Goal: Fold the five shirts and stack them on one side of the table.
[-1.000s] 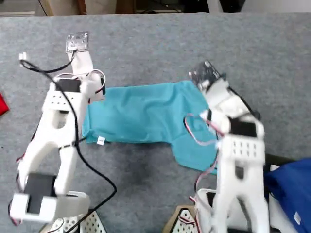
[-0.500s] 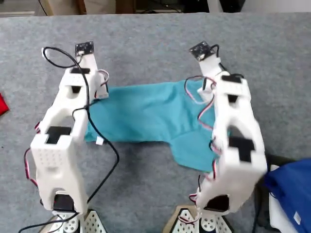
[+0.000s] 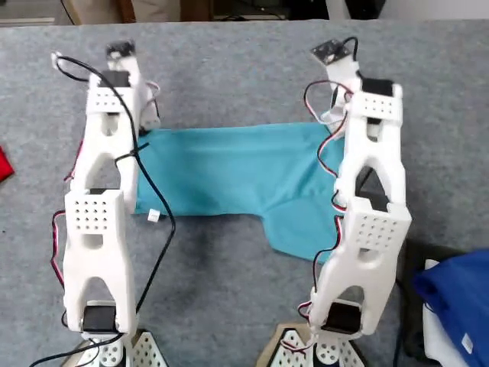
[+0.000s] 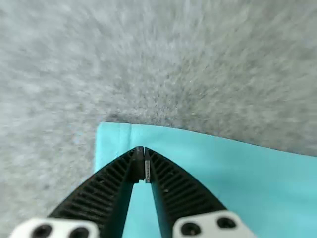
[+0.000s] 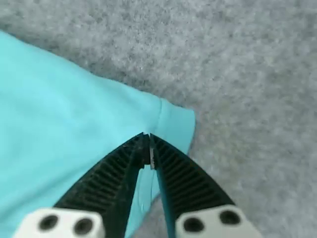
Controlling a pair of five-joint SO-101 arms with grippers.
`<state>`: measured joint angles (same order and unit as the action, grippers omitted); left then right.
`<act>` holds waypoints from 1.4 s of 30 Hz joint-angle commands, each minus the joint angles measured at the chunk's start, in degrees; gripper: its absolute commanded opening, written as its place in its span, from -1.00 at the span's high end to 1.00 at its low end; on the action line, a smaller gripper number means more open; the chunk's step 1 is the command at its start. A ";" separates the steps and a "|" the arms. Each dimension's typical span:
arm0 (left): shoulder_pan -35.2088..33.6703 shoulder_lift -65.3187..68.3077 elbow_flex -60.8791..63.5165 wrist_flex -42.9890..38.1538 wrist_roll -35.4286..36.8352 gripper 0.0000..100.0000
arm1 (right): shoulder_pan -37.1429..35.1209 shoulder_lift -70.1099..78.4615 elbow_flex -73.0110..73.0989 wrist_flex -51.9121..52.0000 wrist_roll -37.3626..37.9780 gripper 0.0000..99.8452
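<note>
A teal shirt [image 3: 229, 172] lies spread on the grey table between the two arms, with one sleeve [image 3: 294, 229] pointing toward the near side. My left gripper [image 4: 141, 167] is shut, its tips pinched on the shirt's far left corner [image 4: 113, 136]. My right gripper [image 5: 147, 148] is also shut and pinches the far right corner [image 5: 176, 124]. In the high view both arms are stretched far out, the left arm [image 3: 111, 115] and the right arm [image 3: 370, 130] each covering its own corner of the shirt.
A white tag [image 3: 153, 216] sticks out at the shirt's near left edge. A dark blue shirt [image 3: 458, 298] lies at the near right. A red thing [image 3: 4, 164] shows at the left border. Bare grey cloth [image 3: 237, 76] lies beyond the shirt.
Both arms have stretched out toward the far side of the table. The shirt's far edge has moved with them and now lies straighter and flatter.
</note>
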<state>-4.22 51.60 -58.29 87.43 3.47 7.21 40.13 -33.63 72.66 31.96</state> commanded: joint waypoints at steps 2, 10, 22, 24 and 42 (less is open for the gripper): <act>0.44 -1.10 -17.76 11.43 -4.04 0.96 | 0.22 -4.97 -10.24 9.67 0.09 0.99; 2.99 -7.96 -3.34 13.71 -9.32 0.96 | -1.27 -14.64 -8.48 21.89 -0.18 0.99; 6.15 -33.19 50.73 -3.87 -11.52 0.96 | -1.10 -36.09 32.31 4.84 0.09 0.99; 4.57 -32.31 54.51 -7.12 -11.52 0.96 | -0.48 -36.88 39.96 -2.37 0.53 0.99; -3.25 -22.11 51.16 -3.60 -18.81 0.96 | 7.34 -14.55 34.07 -7.91 6.42 0.99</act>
<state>-4.31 29.54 -4.04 82.42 -13.85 13.80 25.36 3.82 63.69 37.41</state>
